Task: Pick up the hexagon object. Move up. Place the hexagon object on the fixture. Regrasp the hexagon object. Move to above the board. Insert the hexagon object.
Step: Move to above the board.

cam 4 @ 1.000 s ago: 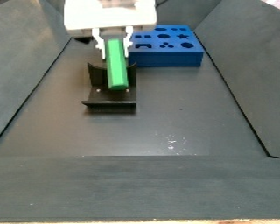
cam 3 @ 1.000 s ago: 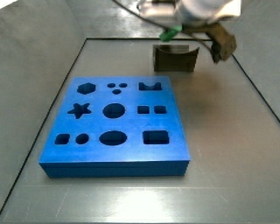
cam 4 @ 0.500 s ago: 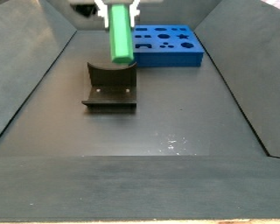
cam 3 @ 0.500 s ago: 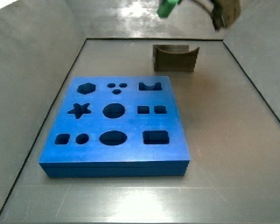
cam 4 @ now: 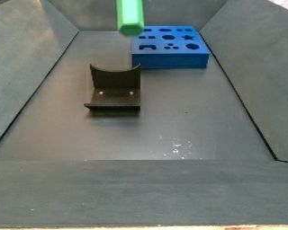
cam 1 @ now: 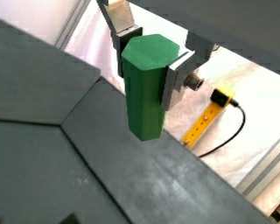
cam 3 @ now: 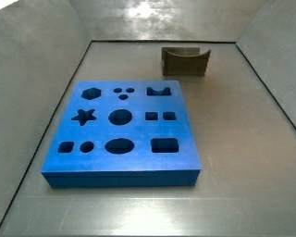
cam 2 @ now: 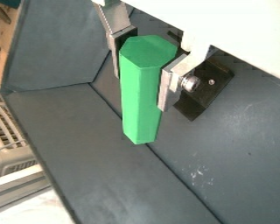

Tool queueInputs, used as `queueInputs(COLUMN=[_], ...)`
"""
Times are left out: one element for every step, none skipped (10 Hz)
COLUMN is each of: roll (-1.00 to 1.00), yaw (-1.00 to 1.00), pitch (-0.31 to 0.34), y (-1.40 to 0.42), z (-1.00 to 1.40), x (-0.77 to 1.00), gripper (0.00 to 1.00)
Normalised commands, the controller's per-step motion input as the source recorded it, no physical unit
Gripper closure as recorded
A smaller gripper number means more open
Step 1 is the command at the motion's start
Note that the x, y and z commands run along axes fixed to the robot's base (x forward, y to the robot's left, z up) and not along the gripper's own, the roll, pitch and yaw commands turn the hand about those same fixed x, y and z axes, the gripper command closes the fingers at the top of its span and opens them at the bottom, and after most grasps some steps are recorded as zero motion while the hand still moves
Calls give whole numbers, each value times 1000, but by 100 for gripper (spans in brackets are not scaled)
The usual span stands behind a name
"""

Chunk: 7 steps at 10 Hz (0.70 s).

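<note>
The hexagon object [cam 1: 146, 96], a bright green prism, hangs tilted with my gripper [cam 1: 152, 58] shut on its upper end. Both wrist views show it, and the silver fingers [cam 2: 170, 83] press its opposite sides. In a side view only the lower end of the hexagon object [cam 4: 130, 16] shows, high above the floor, and the gripper is out of that frame. The fixture [cam 4: 114, 90] stands empty below and slightly nearer, and it also shows as the fixture [cam 3: 185, 62]. The blue board [cam 3: 122, 130] lies flat, and shows farther back as the board [cam 4: 171, 47].
Sloping grey walls [cam 4: 26, 90] enclose the dark floor [cam 4: 171, 135]. Outside the enclosure, a wrist view shows a yellow strip [cam 1: 206, 118] and a black cable [cam 1: 240, 131].
The gripper has risen from the fixture with the hexagon object. It has left both side views, and only the peg's lower end still shows in one.
</note>
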Motion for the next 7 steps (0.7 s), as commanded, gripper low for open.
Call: queueInputs(roll=[-69, -61, -60, -59, -64, -65, -63], yaw=[-13, 2, 25, 39, 52, 58, 62], pitch=[98, 107, 98, 93, 86, 81, 83], y=[70, 67, 59, 56, 48, 43, 29], z=[1000, 1000, 1000, 1000, 1000, 1000, 902], x=[-160, -155, -146, -141, -129, -113, -76], gripper=[100, 100, 100, 100, 100, 100, 100])
